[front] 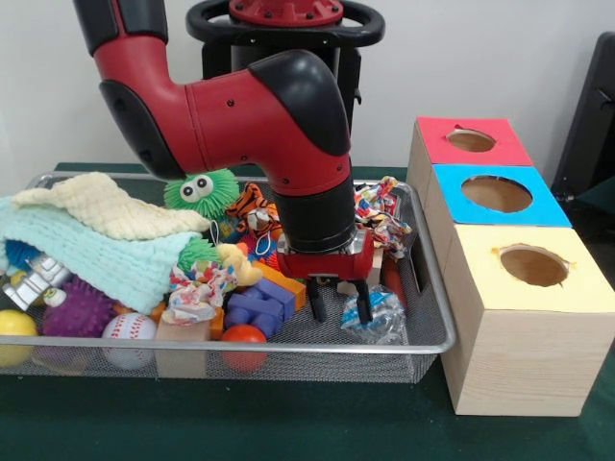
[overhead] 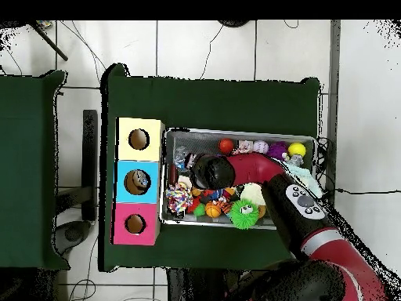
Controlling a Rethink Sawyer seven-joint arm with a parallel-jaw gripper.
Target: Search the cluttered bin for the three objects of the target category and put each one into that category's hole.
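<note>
- Wire mesh bin (front: 428, 341) is set on a green table (front: 288, 423), crammed with toys; three wooden boxes stand just beside it at 3 o'clock in the front view.
- Boxes run near to far: yellow-topped box (front: 524, 317), blue-topped box (front: 500, 195), red-topped box (front: 471, 141). One round hole is cut in each top.
- Gripper (front: 340, 309) is lowered into the bin's near right part, fingers (front: 365, 307) fully open, nothing seen clamped between them. A crinkled clear wrapper (front: 380, 317) lies just beside the fingertips at 3 o'clock.
- Blocking the way: the arm's red wrist (front: 307, 182) hides the bin's centre. Purple block (front: 258, 309) and orange block (front: 286, 284) sit close at 9 o'clock of the gripper; red ball (front: 243, 338) at 8 o'clock against the near rim.
- Left half is covered by a mint cloth (front: 86, 254) with a cream cloth (front: 106, 206) on top.
- Below the cloths along the near rim: baseball (front: 128, 336), purple spiky ball (front: 79, 307), yellow ball (front: 14, 331).
- Green fuzzy googly-eyed toy (front: 200, 189) and striped tiger toy (front: 255, 206) are seen at the far side; patterned fabric knots (front: 384, 216) at the far right.
- Target category cannot be told; the candidates are all in the bin, except one object in the blue-topped box's hole.
- Overhead view: bin (overhead: 243, 132) is seen at 3 o'clock of the box row; the gripper itself is hidden under the arm.
</note>
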